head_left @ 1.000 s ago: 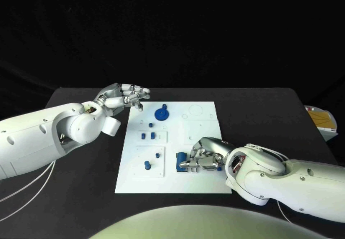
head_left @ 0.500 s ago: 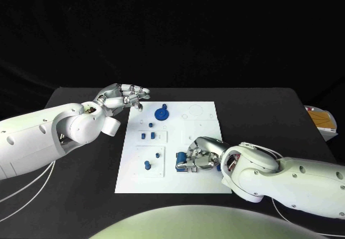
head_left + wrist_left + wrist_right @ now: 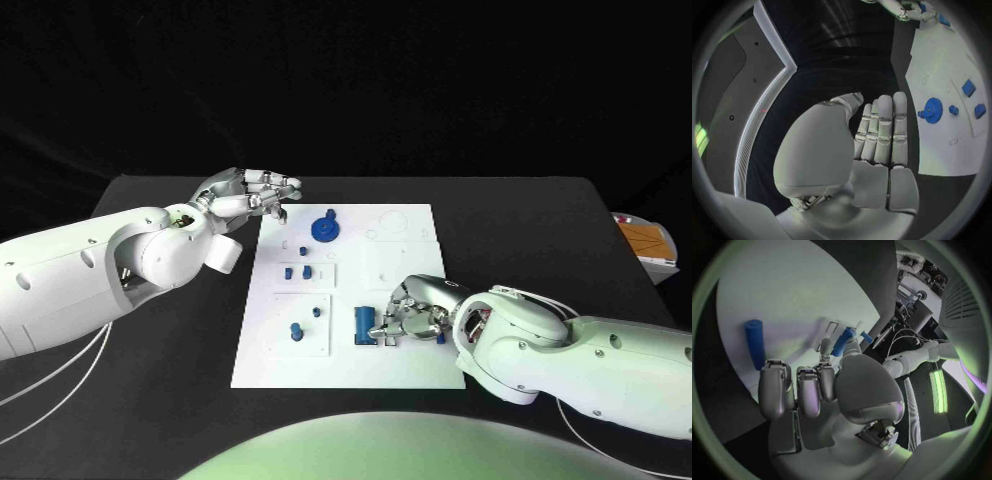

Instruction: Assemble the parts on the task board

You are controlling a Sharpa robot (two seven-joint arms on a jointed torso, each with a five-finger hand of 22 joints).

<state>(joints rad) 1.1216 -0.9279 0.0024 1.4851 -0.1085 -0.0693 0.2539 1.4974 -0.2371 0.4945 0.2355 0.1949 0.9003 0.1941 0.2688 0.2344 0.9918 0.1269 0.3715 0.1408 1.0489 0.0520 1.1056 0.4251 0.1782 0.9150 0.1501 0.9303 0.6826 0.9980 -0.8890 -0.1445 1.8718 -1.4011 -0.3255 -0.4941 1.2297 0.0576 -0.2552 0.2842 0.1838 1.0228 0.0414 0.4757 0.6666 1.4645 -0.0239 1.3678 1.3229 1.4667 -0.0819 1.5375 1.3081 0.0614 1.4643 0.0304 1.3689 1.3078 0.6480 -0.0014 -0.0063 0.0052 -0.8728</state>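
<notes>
Task board (image 3: 411,370): white, flat on the middle of the black table (image 3: 548,220), long side running from 12 to 6 o'clock. Toward the board's 12 o'clock end, a round blue part (image 3: 325,229) with a small knob on its rim. Just below that, at about 9 o'clock from the board's centre, a cluster of small blue pieces (image 3: 289,271) standing in a shallow outlined field. Farther down, toward 7 o'clock, two more blue pegs (image 3: 296,330) in a second field. At about 5 o'clock from the centre, a blue cylinder (image 3: 364,325) lying on the board, lengthwise from 12 to 6, just beside the right hand (image 3: 411,318). Right hand low over the board's 4 o'clock edge, fingers curled in; in the right wrist view another blue piece lies apart from the curled fingers, while the cylinder shows close by the thumb tip. Held or merely behind the thumb: cannot tell. Left hand (image 3: 253,195) raised just off the board's 11 o'clock corner, over the bare table, fingers drawn together and bent in, nothing in them. At the table's 3 o'clock edge, well apart from the board, a tan box (image 3: 643,240).
</notes>
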